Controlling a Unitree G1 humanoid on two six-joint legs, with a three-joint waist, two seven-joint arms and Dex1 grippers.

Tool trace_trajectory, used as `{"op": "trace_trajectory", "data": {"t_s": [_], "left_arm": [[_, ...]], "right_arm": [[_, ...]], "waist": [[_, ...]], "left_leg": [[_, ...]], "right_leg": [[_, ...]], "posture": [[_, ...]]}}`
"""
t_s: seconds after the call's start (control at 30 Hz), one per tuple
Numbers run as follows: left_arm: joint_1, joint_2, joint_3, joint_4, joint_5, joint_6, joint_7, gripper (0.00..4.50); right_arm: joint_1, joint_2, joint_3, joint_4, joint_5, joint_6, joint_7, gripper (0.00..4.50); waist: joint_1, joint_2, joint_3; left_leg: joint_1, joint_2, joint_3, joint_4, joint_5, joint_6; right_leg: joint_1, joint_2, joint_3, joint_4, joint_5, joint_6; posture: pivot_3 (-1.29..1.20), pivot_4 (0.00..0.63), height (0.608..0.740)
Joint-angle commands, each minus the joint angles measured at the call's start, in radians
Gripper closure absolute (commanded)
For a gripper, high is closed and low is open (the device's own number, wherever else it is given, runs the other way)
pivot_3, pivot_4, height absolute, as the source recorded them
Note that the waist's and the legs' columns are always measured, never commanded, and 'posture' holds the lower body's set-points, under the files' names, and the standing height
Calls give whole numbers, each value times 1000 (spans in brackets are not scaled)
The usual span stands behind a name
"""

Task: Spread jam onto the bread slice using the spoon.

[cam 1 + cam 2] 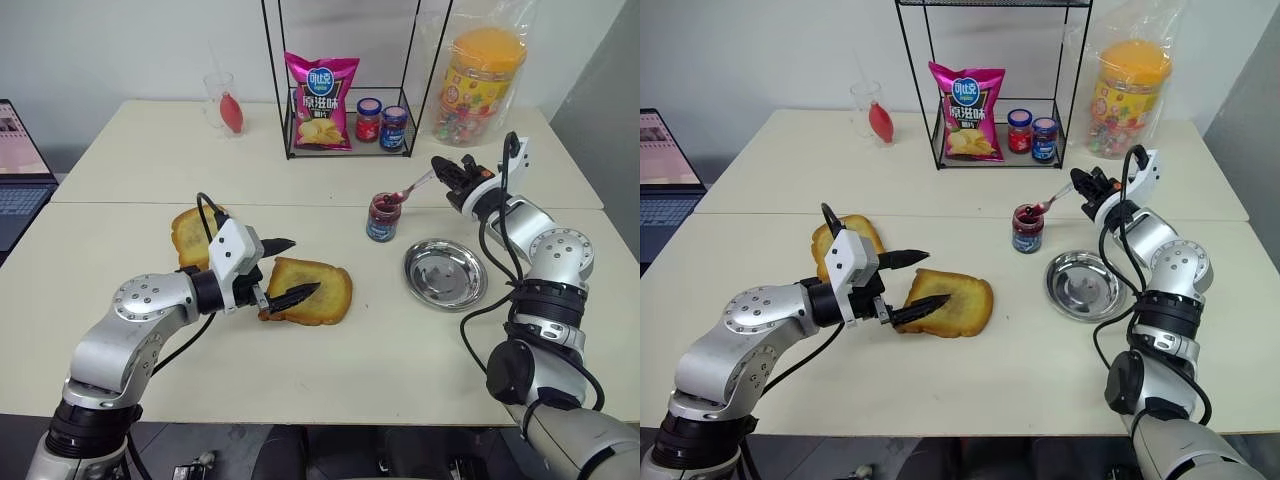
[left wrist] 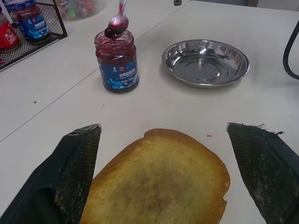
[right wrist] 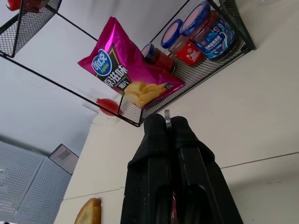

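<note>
Spoon [image 1: 412, 190] (red-smeared) hovers at jam [image 1: 383, 217] jar's rim.

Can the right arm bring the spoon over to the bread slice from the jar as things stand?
Probably yes. The right gripper is shut on the spoon, its bowl at the mouth of the jam jar. Bare table lies between jar and bread slice; the left gripper, open around the slice's near end, may crowd it.
</note>
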Motion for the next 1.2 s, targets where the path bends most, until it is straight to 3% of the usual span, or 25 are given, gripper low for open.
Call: {"op": "trace_trajectory", "data": {"t_s": [0.03, 0.53, 0.8, 0.97, 1.2], "left_arm": [[-1, 10, 32, -27, -21, -3, 0, 0], [16, 17, 98, -38, -99, 42, 8, 0], [184, 108, 237, -105, -203, 101, -54, 0], [369, 130, 338, -174, -235, 110, -73, 0], [549, 124, 420, -216, -225, 90, -77, 0]], "right_arm": [[-6, 7, -36, -3, 52, -1, -30, 4480], [-13, 15, -40, -73, 170, 26, -40, 4480], [16, 64, 24, -263, 352, 168, -128, 4480], [85, 130, 142, -380, 398, 212, -157, 4480], [152, 176, 357, -379, 267, 163, -55, 4480]], "waist": [[0, 0, 0], [0, 0, 0], [-6, 0, 0], [-5, 0, 0], [-3, 0, 0]], "left_leg": [[0, 0, 0, 0, 0, 0], [0, 0, 0, 0, 0, 0], [0, 1, 0, -1, 0, 0], [0, 2, -1, -1, 0, 0], [0, 2, 0, -1, 0, 0]], "right_leg": [[0, 0, 0, 0, 0, 0], [0, 0, 0, 0, 0, 0], [0, 0, 0, 0, 0, 0], [-1, 1, 0, -1, 0, 0], [-1, 1, 0, -1, -1, -1]], "posture": [[0, 150, 740], [0, 150, 740], [0, 150, 740], [0, 150, 740], [0, 150, 740]]}}
